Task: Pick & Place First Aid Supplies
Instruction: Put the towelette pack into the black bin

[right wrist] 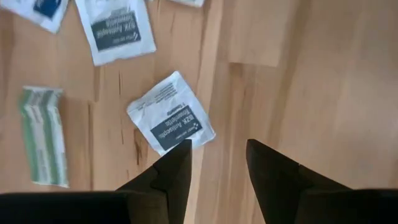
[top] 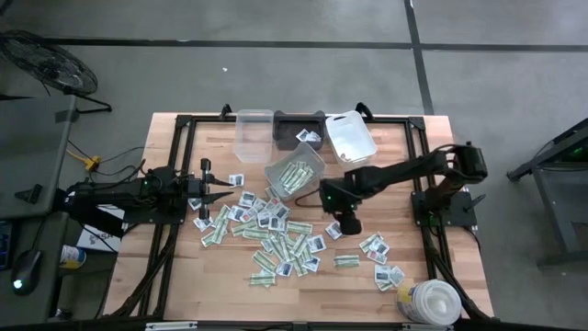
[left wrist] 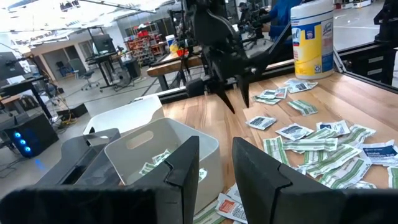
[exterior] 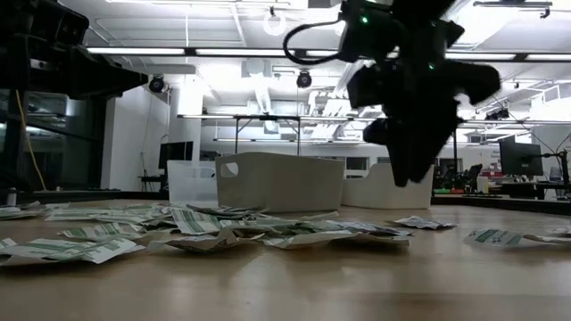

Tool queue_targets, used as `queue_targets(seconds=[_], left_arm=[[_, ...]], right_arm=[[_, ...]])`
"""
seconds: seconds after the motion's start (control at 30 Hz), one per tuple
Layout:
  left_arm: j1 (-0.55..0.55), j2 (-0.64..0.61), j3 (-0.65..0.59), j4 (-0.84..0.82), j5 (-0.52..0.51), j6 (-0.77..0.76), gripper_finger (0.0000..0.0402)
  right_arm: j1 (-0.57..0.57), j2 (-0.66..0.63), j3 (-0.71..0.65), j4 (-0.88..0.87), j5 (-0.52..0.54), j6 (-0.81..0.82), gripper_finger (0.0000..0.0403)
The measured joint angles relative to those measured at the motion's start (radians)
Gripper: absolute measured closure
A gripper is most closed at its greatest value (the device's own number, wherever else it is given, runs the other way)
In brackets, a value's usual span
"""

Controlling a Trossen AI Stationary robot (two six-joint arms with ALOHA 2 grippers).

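While the left gripper waits open at the pile's edge, the right gripper hangs open, probably just above a white packet lying diagonally off one fingertip.

The white packets carry dark printed labels, and the words read 'BZK Antiseptic Towelette'; the tub's label is unreadable.

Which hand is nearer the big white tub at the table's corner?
Right. The right hand hangs over the packets mid-table, apart from the tub; the left hand sits at the pile's far side, much farther off.
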Motion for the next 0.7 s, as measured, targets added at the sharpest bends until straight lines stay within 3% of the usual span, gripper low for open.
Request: queue_targets(seconds=[0.7], left_arm=[[0.000,0.000,0.000,0.000,0.000,0.000,0.0305]], right_arm=[[0.110,0.010,-0.138,0.217,0.156,0.009,0.0261]])
